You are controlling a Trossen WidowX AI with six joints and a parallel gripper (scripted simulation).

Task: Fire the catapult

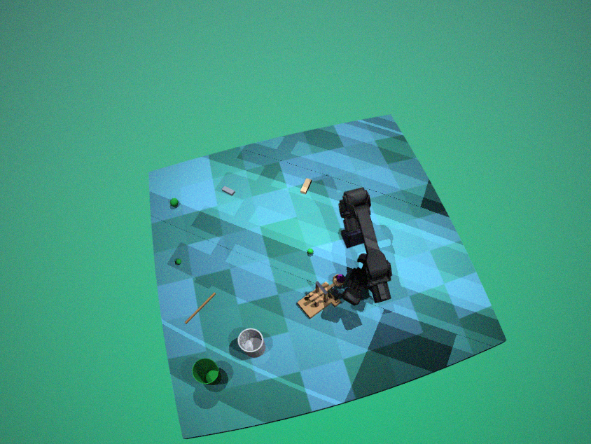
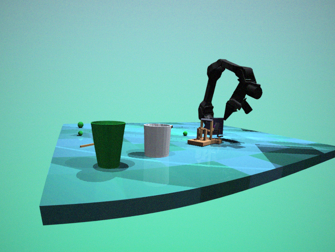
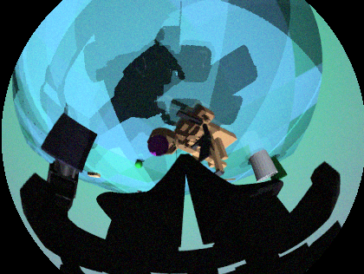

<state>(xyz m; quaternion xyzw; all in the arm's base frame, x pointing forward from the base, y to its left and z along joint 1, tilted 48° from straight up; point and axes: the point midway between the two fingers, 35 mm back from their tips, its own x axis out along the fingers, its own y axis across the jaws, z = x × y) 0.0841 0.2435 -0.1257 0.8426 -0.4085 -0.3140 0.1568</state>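
Observation:
The wooden catapult [image 1: 316, 300] [image 2: 203, 137] [image 3: 198, 133] stands on the table beside the arm. A purple ball [image 1: 339, 277] [image 2: 214, 126] [image 3: 158, 144] sits at the catapult's end nearest the arm's base. The white mug [image 1: 251, 341] [image 2: 157, 140] [image 3: 262, 165] stands upright, well apart from the catapult. My gripper [image 1: 348, 293] [image 2: 224, 118] [image 3: 185, 158] is shut and empty. It points down and hovers a little above and beside the ball end of the catapult, touching nothing.
A green cup [image 1: 206, 370] [image 2: 108, 143] stands next to the mug. Three green balls [image 1: 174, 202] [image 1: 178, 261] [image 1: 310, 251] lie scattered. A thin stick [image 1: 199, 308], a grey block [image 1: 228, 190] and a tan block [image 1: 305, 185] lie on the table.

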